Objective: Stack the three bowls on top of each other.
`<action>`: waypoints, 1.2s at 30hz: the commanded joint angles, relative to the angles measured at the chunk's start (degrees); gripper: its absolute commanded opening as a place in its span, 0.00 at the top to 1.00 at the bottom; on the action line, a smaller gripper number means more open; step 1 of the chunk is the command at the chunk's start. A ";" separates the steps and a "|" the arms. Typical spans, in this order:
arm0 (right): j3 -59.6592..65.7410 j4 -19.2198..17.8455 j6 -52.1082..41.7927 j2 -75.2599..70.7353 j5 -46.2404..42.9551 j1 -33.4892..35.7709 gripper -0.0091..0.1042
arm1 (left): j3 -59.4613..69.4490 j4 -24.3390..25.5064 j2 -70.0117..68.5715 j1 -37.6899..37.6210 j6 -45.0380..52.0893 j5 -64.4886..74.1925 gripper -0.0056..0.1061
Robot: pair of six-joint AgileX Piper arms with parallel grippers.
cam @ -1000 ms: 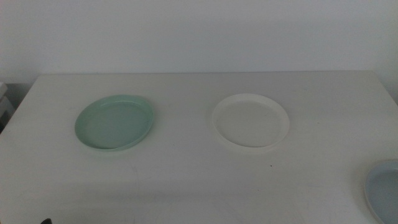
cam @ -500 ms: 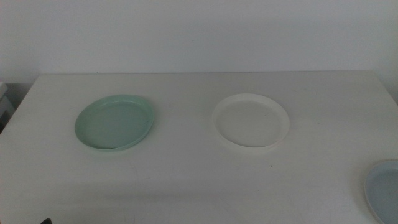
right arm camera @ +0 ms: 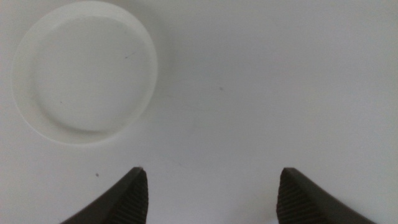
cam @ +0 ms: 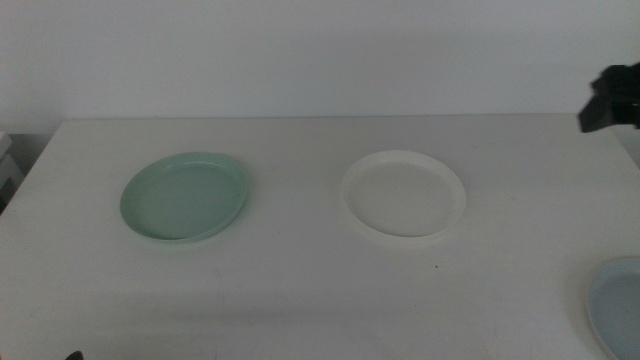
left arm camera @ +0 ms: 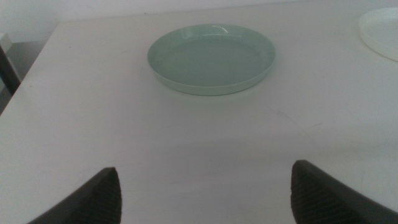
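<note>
No text, label, brand, number or sign can be read in any view. The green bowl (cam: 185, 197), the white bowl (cam: 403, 194) and the blue-grey bowl (cam: 618, 303) are plain, with no print on rim or floor, and the desk (cam: 300, 290) carries no marking.
</note>
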 commanded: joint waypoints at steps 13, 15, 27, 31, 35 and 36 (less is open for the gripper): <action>-17.89 5.79 1.73 23.69 -1.52 5.77 0.46 | -0.20 -0.37 -0.75 0.04 -0.45 -4.05 0.01; -19.78 5.63 1.67 26.31 -1.38 7.04 0.46 | -0.20 -0.37 -0.75 0.04 -0.45 -4.05 0.01; -25.84 7.18 1.75 37.74 -2.74 7.92 0.49 | -0.20 -0.37 -0.75 0.04 -0.45 -4.05 0.01; -25.84 7.32 1.69 40.29 -4.47 7.92 0.55 | -0.20 -0.37 -0.75 0.04 -0.45 -4.05 0.01; -25.84 7.53 1.69 41.25 -4.59 7.92 0.66 | -0.20 -0.37 -0.75 0.04 -0.45 -4.05 0.01; -25.84 7.97 1.69 41.39 -4.59 7.92 0.68 | -0.20 -0.37 -0.75 0.04 -0.45 -4.05 0.01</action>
